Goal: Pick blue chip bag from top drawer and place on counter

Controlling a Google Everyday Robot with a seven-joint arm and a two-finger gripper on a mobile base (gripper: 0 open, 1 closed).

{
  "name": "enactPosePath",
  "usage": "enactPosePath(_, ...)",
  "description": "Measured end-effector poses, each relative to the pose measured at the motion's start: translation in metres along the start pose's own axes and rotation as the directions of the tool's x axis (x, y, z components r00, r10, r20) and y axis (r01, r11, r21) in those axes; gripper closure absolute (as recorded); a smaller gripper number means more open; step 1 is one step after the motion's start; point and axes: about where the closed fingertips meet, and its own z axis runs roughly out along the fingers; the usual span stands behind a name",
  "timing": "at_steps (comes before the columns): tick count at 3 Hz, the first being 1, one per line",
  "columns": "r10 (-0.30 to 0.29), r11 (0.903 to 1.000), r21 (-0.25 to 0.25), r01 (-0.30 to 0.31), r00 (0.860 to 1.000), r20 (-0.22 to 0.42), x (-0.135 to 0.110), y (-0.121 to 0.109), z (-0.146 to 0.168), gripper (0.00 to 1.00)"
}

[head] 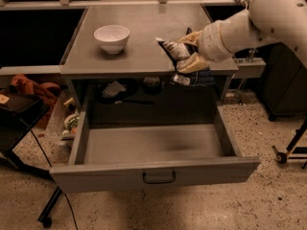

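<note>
op: where is the bag right now?

obs: you have the blue chip bag [171,50] clamped between the fingers of the gripper [188,51], at the near right edge of the counter [144,37]. the bag hangs tilted. its upper corner is over the counter top and its lower end droops past the edge, above the open top drawer [153,169]. i judge it rests on nothing but the gripper.

op: why is it held like that?

obs: the grip sits near the bag's middle, so both ends flop free. the arm [249,25] reaches in from the right, which puts it well apart from the white bowl [112,36] at the far left of the counter.

op: and the drawer?

obs: it stands pulled out toward the near side, handle [159,178] facing you. a pale paper scrap [113,88] lies at the far back under the counter. it is not your target.

op: what is left to do?

obs: judgement only: the pick looks done and the placing is not. before you let go, bring the whole bag over the counter. if you release at the edge, the hanging end may drag it off into the drawer.
</note>
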Motion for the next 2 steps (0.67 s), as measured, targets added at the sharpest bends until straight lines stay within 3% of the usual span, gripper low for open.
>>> enactPosePath(1, 0.014, 0.9999, 0.004, -0.014, 0.998, -0.067, -0.002, -0.041, 0.019, 1.0)
enactPosePath(2, 0.065, 0.9979, 0.015, -0.063, 0.991, -0.115, 0.003, -0.085, 0.045, 1.0)
